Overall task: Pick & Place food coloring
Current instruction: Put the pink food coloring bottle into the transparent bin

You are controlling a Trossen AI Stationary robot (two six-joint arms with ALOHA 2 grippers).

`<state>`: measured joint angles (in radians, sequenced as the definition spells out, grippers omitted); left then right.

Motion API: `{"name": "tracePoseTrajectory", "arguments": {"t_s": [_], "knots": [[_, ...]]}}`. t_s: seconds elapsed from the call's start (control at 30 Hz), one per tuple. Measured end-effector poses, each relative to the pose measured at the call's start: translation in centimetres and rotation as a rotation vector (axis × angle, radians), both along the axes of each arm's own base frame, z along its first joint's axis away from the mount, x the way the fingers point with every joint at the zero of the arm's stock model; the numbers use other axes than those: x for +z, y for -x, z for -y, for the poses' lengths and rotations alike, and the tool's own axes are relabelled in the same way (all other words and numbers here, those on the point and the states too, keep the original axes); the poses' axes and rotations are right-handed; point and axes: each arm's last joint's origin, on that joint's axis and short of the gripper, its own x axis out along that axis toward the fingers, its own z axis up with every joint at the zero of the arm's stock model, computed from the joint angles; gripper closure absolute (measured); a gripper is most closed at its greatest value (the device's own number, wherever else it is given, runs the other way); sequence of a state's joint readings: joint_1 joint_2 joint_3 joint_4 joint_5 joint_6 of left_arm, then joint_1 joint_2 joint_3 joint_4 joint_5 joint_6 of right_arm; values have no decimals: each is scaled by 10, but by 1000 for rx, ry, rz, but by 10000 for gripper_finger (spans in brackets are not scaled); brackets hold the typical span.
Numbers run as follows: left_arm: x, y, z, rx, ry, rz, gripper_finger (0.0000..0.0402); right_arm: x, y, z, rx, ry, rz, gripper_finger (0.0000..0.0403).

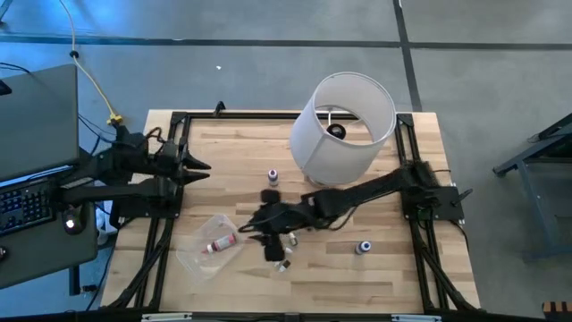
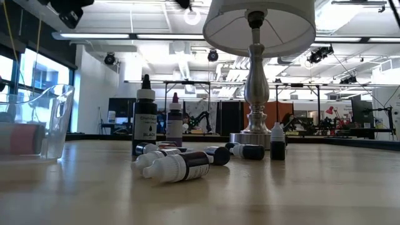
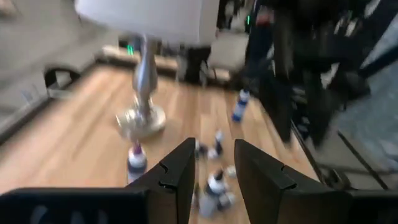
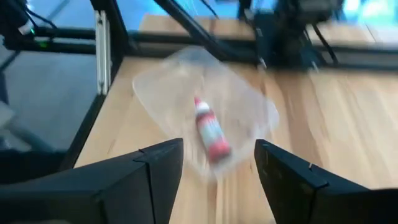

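The big white lampshade (image 2: 259, 22) is cut off by the low view's top edge; overhead, the right arm's dark claw (image 1: 253, 222) covers some small bottles (count unclear), and wrist views are blurred.

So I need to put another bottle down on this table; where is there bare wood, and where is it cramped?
Free: the strip along the near edge of the table, and the far left stretch between the left tool and the lamp. Crowded: the middle, where the right tool hovers between the clear tub and a cluster of food coloring bottles.
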<state>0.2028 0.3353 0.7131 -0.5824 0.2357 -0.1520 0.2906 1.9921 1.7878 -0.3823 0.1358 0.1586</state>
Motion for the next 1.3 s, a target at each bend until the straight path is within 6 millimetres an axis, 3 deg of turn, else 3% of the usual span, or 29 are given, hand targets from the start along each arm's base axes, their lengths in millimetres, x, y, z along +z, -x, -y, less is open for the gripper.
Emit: {"name": "tracePoseTrajectory", "arguments": {"t_s": [0.1, 0.2, 0.33, 0.47, 0.6, 0.8, 1.07, 1.3], "knots": [[17, -2, 1, -33, 57, -91, 291, 15, 28, -4, -54, 36, -112, 211], [27, -5, 1, -54, 100, -216, 291, 10, 45, -16, -136, 114, -205, 211], [27, -18, -2, -48, 146, -392, 291, -24, 56, -37, -187, 183, -269, 211], [17, -37, -4, -50, 222, -528, 291, -69, 68, -45, -221, 196, -301, 211], [10, -58, 2, -105, 226, -604, 291, -92, 86, -31, -326, 170, -346, 211], [4, -83, 27, -174, 145, -634, 291, -91, 116, -7, -418, 115, -239, 211], [-8, -84, 76, -115, 195, -747, 291, -102, 145, 27, -228, 25, -13, 211], [-33, -87, 125, -20, 287, -927, 291, -103, 150, 52, 48, 62, 238, 211]]}}
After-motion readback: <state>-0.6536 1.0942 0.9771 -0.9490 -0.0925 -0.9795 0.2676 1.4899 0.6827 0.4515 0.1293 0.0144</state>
